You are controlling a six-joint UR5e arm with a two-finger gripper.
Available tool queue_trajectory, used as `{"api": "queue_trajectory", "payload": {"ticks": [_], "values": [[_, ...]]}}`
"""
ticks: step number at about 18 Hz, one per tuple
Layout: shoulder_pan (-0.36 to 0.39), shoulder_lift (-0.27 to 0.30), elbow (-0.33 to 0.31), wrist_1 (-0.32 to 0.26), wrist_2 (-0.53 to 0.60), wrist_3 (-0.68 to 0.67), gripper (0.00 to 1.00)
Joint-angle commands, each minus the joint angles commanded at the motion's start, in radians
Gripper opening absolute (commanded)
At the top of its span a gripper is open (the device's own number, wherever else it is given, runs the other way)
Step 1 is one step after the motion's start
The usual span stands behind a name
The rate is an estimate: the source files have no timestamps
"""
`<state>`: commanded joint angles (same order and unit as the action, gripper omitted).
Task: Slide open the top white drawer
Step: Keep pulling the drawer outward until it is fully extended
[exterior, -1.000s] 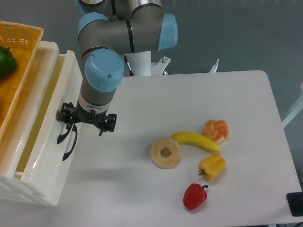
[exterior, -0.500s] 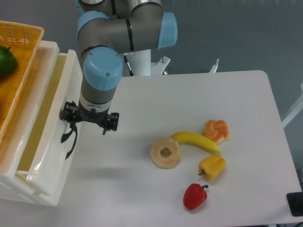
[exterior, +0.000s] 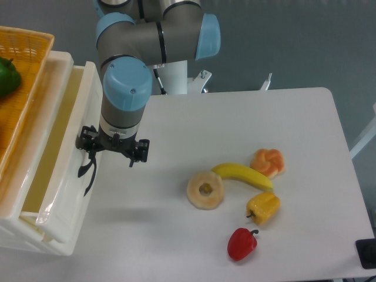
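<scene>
The top white drawer (exterior: 75,200) stands pulled partway out of the cabinet at the left, its yellowish inside showing. Its curved black handle (exterior: 88,174) is on the front panel facing the table. My gripper (exterior: 113,153) points down right at that front, open, fingers spread wide. The left fingertip (exterior: 87,147) sits at the top of the handle, and I cannot tell whether it is hooked behind it. The right fingertip (exterior: 138,154) hangs over the table.
An orange wicker basket (exterior: 26,56) with a green pepper (exterior: 7,76) rests on the cabinet. On the table to the right lie a pineapple ring (exterior: 205,190), banana (exterior: 242,175), orange bun (exterior: 268,161), yellow pepper (exterior: 264,207) and red pepper (exterior: 242,244).
The gripper has shifted slightly right, and the drawer front has come out with it by a small amount.
</scene>
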<state>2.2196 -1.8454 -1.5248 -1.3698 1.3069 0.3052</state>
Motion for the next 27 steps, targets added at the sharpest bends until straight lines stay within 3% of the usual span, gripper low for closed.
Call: {"api": "queue_trajectory", "payload": {"ticks": [27], "values": [[0.071,-0.006,0.018,0.003,0.02,0.083,1.0]]}}
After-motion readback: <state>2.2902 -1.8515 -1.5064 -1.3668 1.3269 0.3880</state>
